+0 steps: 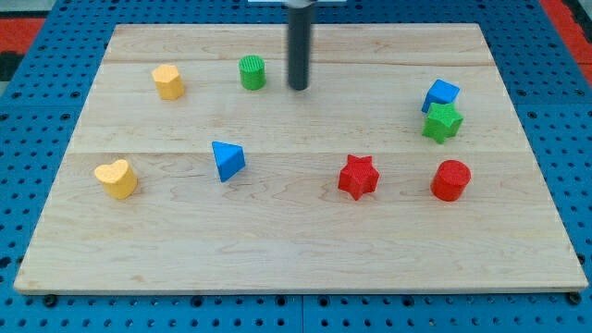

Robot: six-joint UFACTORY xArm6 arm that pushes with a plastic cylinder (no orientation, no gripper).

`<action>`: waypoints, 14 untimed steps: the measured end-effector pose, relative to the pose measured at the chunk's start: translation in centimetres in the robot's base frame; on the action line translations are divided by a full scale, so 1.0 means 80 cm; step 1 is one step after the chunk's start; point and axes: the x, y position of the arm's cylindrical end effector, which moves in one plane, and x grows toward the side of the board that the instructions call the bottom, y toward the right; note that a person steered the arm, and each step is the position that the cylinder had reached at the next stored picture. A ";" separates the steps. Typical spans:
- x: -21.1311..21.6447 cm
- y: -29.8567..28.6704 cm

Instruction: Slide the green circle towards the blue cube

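Currently my tip (pixel 298 88) is moving, right of the green circle block (pixel 252 72); no fingers fitted. It should be rounded leftward, then pushed towards the blue cube (pixel 441 94).

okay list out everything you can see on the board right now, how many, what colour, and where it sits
green circle: one, green, upper middle, just left of my tip
blue cube: one, blue, view's right, touching or nearly touching the green star
green star: one, green, right below the blue cube
red star: one, red, lower middle-right
red cylinder: one, red, right of the red star
blue triangle: one, blue, centre-left
yellow hexagon-like block: one, yellow, upper left
yellow heart: one, yellow, lower left
wooden board: one, pale wood, on blue pegboard
my tip: one dark rod, right of the green circle, apart
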 end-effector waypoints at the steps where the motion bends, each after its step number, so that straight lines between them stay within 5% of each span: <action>1: 0.027 -0.139; 2: -0.039 -0.155; 3: -0.063 -0.087; 6: -0.071 0.034; 9: 0.004 0.140; 10: 0.020 0.093; 12: 0.031 -0.226; 13: -0.011 -0.325; 14: -0.059 -0.314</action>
